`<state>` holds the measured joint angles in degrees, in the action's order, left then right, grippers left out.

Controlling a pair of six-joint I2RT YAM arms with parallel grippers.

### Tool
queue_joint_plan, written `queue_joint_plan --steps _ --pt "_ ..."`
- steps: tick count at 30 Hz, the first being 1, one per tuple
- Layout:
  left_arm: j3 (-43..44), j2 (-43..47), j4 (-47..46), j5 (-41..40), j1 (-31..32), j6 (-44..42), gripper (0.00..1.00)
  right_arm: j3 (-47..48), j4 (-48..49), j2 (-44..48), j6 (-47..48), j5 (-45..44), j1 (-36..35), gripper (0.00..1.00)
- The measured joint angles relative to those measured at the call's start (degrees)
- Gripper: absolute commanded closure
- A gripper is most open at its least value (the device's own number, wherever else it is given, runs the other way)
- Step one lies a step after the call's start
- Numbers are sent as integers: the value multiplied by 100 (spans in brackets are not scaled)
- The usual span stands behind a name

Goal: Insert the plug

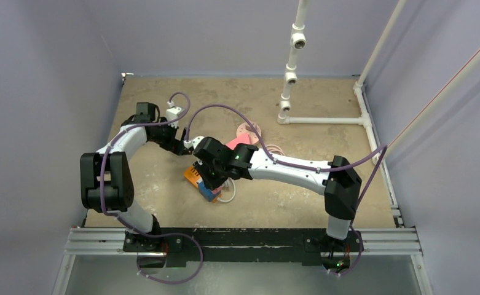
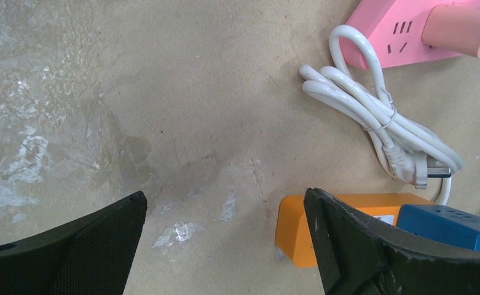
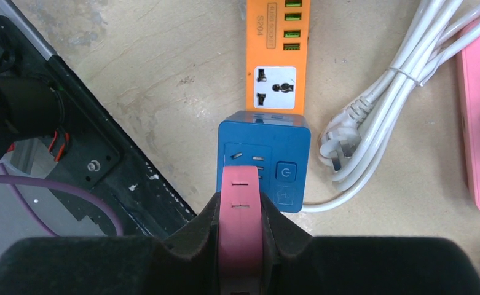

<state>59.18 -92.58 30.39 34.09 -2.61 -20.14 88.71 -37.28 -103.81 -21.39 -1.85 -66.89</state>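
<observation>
One pink plug (image 3: 240,236) pinched in right gripper (image 3: 240,208), over blue socket (image 3: 263,138), left gripper (image 2: 225,203) splayed

Left gripper (image 2: 225,196) spread wide over tabletop (image 2: 163,92); orange power strip (image 2: 299,233), blue cube (image 2: 452,224) against it; bundled white cable (image 2: 372,110), pink strip (image 2: 397,37)

The orange strip (image 3: 268,55) bears "S204" in dark print along its top face; a smaller line beside it is too fine to read. The button (image 3: 284,171) on the blue socket cube (image 3: 263,138) carries a power sign.
</observation>
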Motion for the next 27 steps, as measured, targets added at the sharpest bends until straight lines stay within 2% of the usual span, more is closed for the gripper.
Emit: queue_joint_plan --steps 27 --pt "0 0 275 42 0 -354 1 -111 -26 -33 -4 -173 7 100"
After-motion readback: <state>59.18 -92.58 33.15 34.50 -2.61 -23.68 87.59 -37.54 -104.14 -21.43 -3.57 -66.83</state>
